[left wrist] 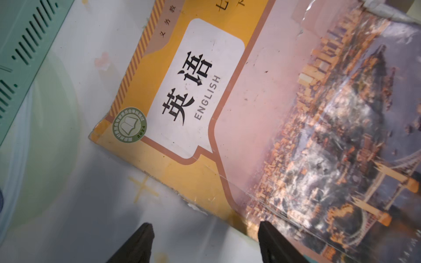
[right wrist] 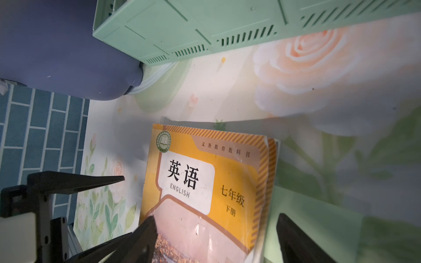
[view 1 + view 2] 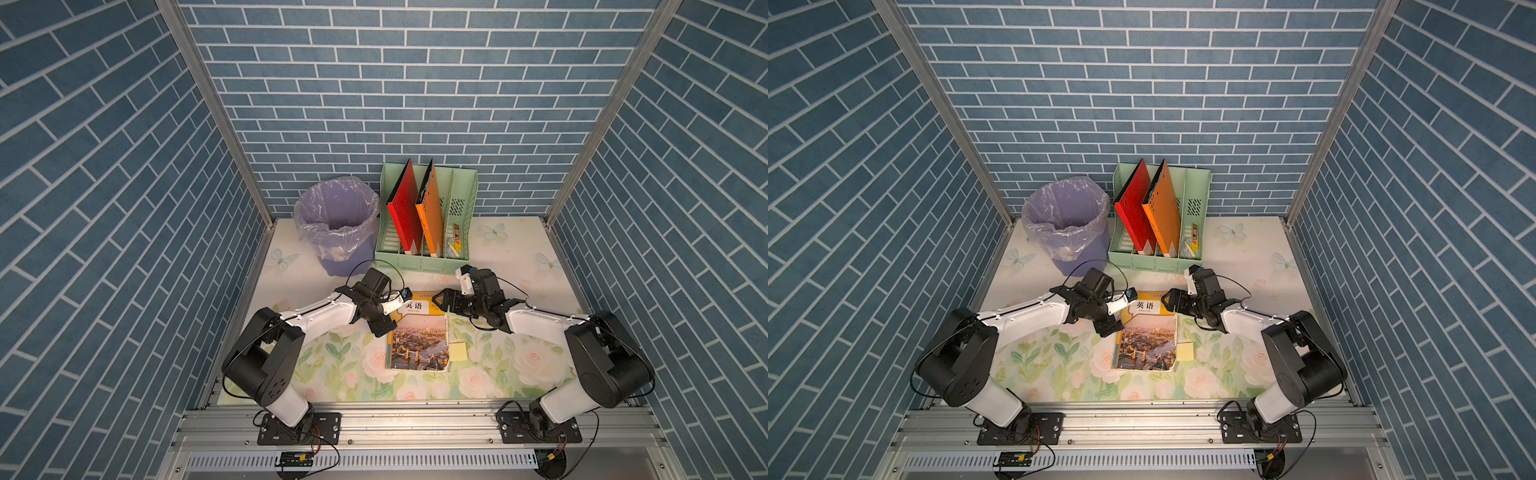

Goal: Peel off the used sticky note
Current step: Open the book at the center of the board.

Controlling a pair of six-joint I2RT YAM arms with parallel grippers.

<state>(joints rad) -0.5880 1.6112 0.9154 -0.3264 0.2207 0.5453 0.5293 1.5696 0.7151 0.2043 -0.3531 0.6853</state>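
A pale yellow sticky note (image 3: 458, 351) (image 3: 1187, 351) sticks out from the right edge of an English textbook (image 3: 419, 340) (image 3: 1148, 340) lying flat mid-table. No wrist view shows the note. My left gripper (image 3: 386, 327) (image 3: 1108, 328) hovers at the book's left edge near its top, open; in its wrist view (image 1: 206, 227) one fingertip is over the cover, the other over the tablecloth. My right gripper (image 3: 439, 301) (image 3: 1168, 300) is open at the book's top right corner, its fingers (image 2: 216, 218) straddling that corner with nothing held.
A purple bin (image 3: 336, 224) lined with a plastic bag stands at the back left. Beside it is a green file rack (image 3: 461, 208) with a red and an orange folder. Blue brick walls close three sides; an aluminium rail (image 3: 415, 419) runs along the front.
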